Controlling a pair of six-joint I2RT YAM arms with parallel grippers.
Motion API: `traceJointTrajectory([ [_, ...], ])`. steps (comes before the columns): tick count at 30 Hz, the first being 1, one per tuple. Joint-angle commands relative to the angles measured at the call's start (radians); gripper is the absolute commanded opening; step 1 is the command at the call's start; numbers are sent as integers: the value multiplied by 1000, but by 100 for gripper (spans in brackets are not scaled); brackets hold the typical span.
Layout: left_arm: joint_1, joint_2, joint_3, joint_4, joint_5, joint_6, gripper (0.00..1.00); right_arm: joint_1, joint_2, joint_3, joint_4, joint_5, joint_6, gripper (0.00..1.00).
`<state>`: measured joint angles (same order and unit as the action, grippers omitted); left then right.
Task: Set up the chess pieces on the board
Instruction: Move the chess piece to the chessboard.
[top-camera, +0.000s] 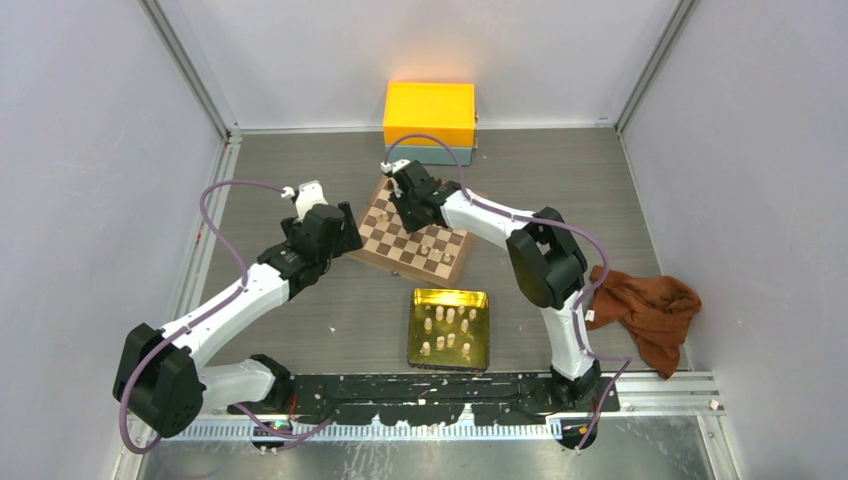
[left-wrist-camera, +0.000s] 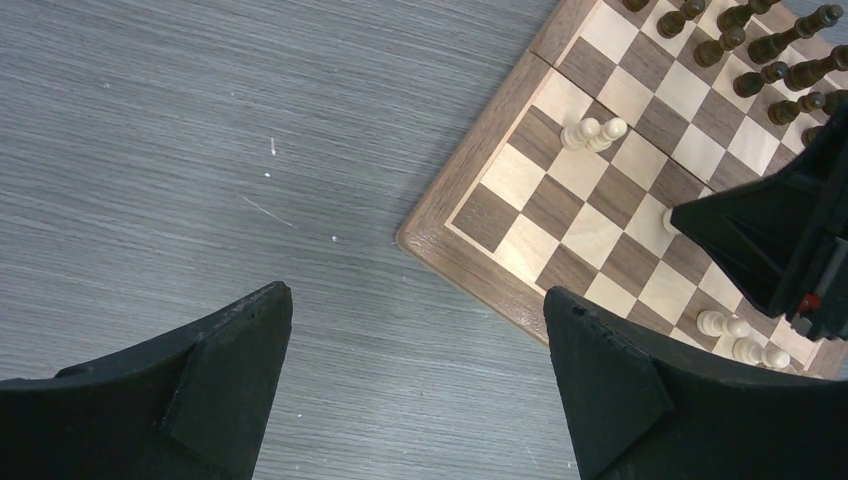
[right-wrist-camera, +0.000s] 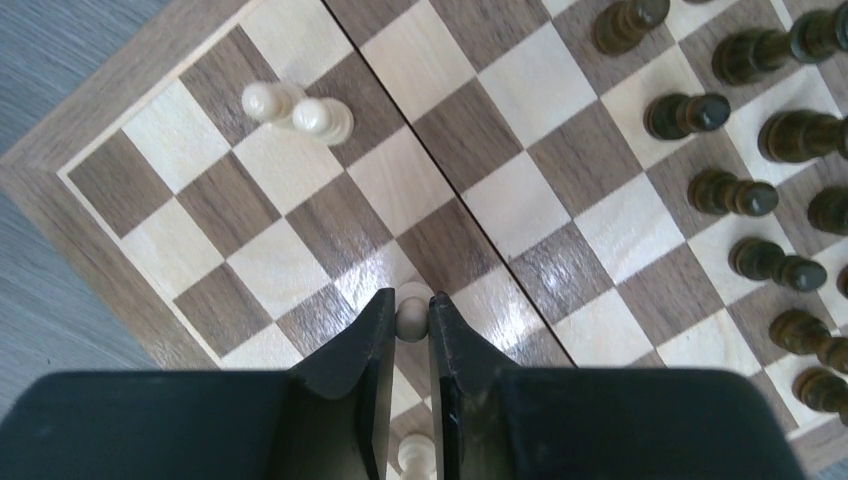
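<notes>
Grey wood-grain table fills the floor of a pale-walled booth. Farthest left, my left gripper hangs over bare table just off a corner of the board, its jaws spread wide with nothing between them. The board lies at an angle in the middle of the table, with a yellow box behind it against the back wall.

A few cream pieces stand on the squares near that corner, two of them side by side and touching. My right gripper reaches over the board, its fingers pinched narrow on the round head of one cream piece, above a pale square by the board's centre seam. I cannot tell whether its base rests on the square. The dark pieces are lined up along the board's other side.

Nearer to me, apart from the board, a gold tray holds more cream ones. Farthest right, a brown cloth lies crumpled on the table.
</notes>
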<state>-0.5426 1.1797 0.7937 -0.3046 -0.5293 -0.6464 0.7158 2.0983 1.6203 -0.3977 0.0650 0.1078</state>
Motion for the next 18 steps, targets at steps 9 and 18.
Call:
traceJointTrajectory([
  [9, 4, -6, 6, 36, 3, -2, 97, 14, -162, -105, -4, -7, 5, 3],
  [18, 4, -4, 4, 36, 3, -6, 96, 33, -182, -139, 3, -13, 17, 4],
])
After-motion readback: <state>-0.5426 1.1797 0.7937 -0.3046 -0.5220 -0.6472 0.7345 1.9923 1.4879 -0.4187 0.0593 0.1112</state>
